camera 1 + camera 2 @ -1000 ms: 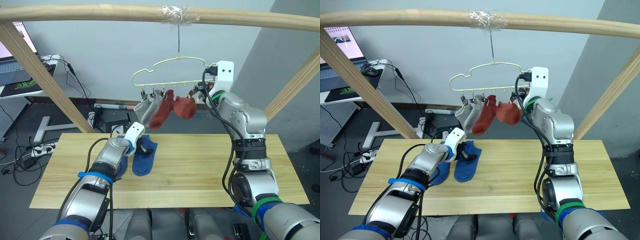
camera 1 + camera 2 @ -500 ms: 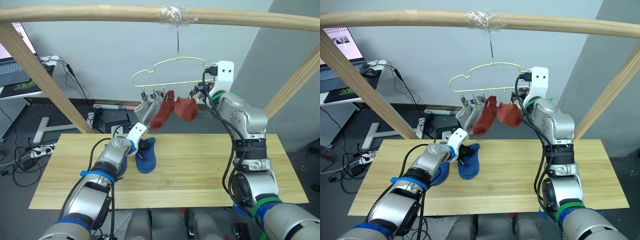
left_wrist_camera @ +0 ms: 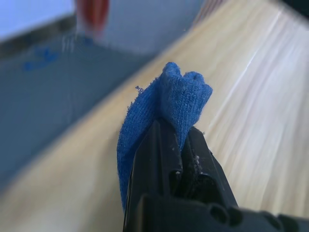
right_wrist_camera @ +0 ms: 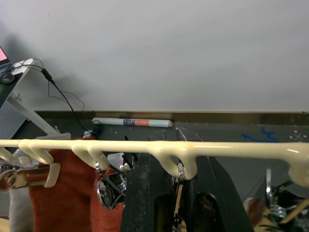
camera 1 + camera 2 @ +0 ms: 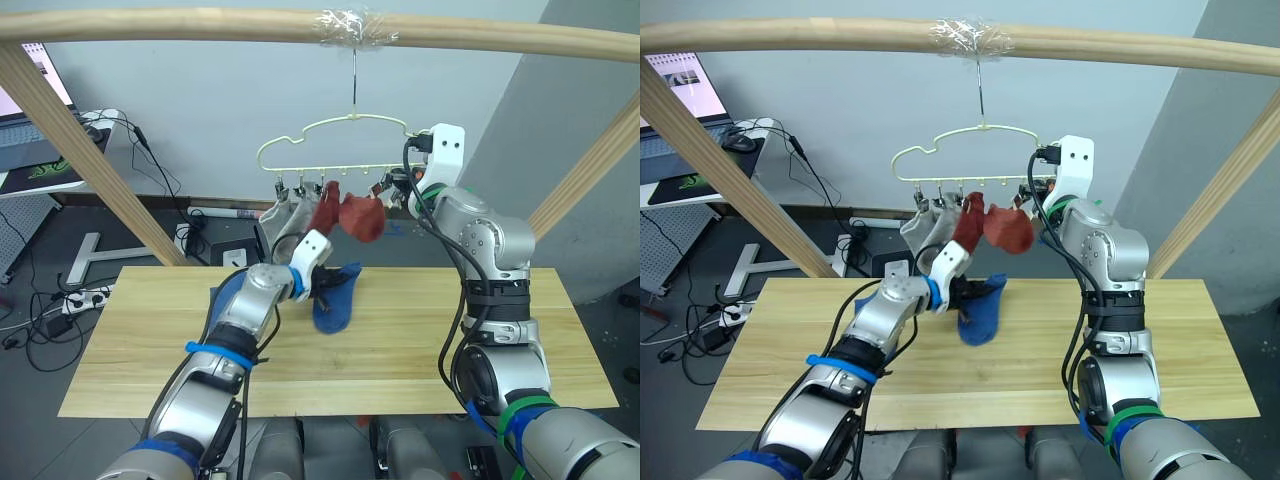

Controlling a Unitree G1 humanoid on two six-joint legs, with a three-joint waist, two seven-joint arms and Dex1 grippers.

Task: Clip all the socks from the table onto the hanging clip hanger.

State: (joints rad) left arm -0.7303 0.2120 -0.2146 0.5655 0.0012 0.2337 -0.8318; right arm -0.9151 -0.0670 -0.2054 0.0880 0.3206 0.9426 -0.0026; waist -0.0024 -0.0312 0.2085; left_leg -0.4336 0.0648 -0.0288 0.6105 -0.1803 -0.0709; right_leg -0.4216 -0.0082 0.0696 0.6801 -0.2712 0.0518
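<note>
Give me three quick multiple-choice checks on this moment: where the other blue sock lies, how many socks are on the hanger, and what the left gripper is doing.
1. The loose blue sock lies:
A on the table
B on the floor
C on the hanger

2. Socks on the clip hanger:
A two
B four
C six

3. The left gripper is:
A open and empty
B shut on a grey sock
C shut on a blue sock

Answers: 1 A, it lies flat on the planks beside the left arm. 2 B, two grey and two red hang there. 3 C, blue knit is pinched between its fingers.
</note>
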